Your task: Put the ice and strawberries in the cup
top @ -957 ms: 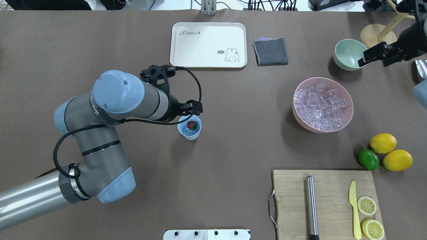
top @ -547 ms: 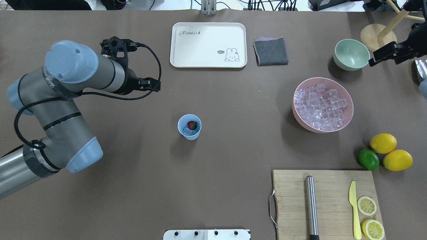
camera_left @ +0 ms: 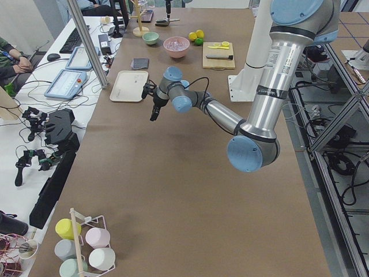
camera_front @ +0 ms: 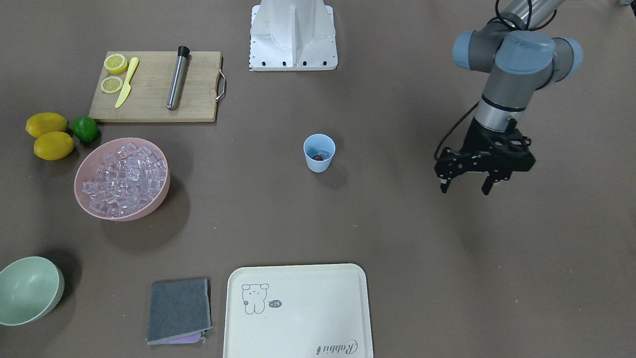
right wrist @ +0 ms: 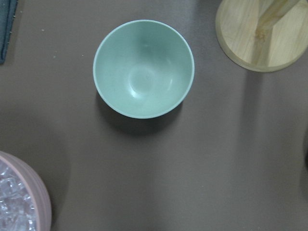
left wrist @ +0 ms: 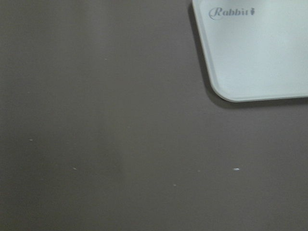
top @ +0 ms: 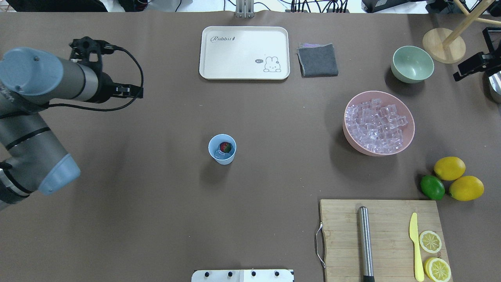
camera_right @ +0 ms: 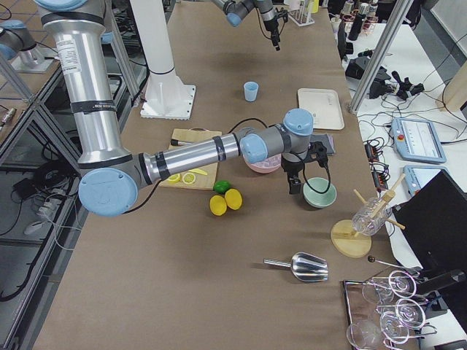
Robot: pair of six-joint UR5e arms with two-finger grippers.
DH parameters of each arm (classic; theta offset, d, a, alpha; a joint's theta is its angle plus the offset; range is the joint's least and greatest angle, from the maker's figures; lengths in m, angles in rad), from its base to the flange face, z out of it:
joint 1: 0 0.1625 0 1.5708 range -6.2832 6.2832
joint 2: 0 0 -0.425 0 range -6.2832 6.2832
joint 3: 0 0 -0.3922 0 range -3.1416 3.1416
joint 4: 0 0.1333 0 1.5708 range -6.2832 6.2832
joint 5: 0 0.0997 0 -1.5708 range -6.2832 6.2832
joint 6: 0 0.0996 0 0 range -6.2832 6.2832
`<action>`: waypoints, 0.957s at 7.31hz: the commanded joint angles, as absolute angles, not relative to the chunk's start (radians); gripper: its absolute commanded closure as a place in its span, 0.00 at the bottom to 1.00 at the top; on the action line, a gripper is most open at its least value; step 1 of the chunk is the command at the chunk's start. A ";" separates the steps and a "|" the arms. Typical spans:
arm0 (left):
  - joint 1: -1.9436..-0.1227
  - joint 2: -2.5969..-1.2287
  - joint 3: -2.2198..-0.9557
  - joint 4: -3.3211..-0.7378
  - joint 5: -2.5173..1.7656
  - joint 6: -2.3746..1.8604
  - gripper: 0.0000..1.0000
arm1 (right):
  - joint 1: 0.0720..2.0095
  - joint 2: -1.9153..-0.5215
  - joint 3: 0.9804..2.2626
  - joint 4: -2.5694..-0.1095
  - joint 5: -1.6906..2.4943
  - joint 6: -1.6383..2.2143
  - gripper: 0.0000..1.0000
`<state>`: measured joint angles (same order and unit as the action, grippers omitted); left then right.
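The light blue cup (top: 222, 149) stands upright mid-table and also shows in the front view (camera_front: 319, 152). Inside it lie a red strawberry (top: 225, 147) and an ice cube (top: 219, 155). Many more ice cubes (top: 377, 124) fill the pink bowl (top: 409, 138) at the right. My left gripper (camera_front: 464, 189) hangs open and empty over bare table, far to the cup's left in the overhead view (top: 131, 91). My right gripper (top: 473, 65) is at the table's right edge, beside the pale green bowl (top: 412, 64). Its jaws stand open.
A cream tray (top: 244, 53) and a grey cloth (top: 317, 59) lie at the back. Two lemons (top: 449, 168), a lime (top: 432, 187) and a cutting board (top: 385, 239) with a metal rod, knife and lemon slices are front right. A wooden stand (top: 443, 39) is back right.
My left arm has drawn away from above the cup, to the left and back. My right gripper has moved right, off the pale green bowl. The cup has not moved.
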<state>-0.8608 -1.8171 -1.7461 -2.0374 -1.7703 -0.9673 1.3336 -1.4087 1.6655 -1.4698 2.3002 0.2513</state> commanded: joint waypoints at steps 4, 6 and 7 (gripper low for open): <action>-1.189 -1.536 -1.704 -2.046 -1.993 -0.525 0.02 | 1.500 -1.500 1.588 -1.465 2.310 0.015 0.01; -1.418 -1.497 -1.654 -2.010 -2.205 -0.309 0.02 | 1.505 -1.505 1.588 -1.468 2.299 0.017 0.01; -1.507 -1.502 -1.649 -1.926 -2.274 -0.175 0.02 | 1.505 -1.499 1.580 -1.468 2.299 0.017 0.00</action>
<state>-1.3783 -1.5074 -1.6650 -2.0017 -2.1639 -0.3330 1.5038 -1.5022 1.5863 -1.4674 2.3014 0.0168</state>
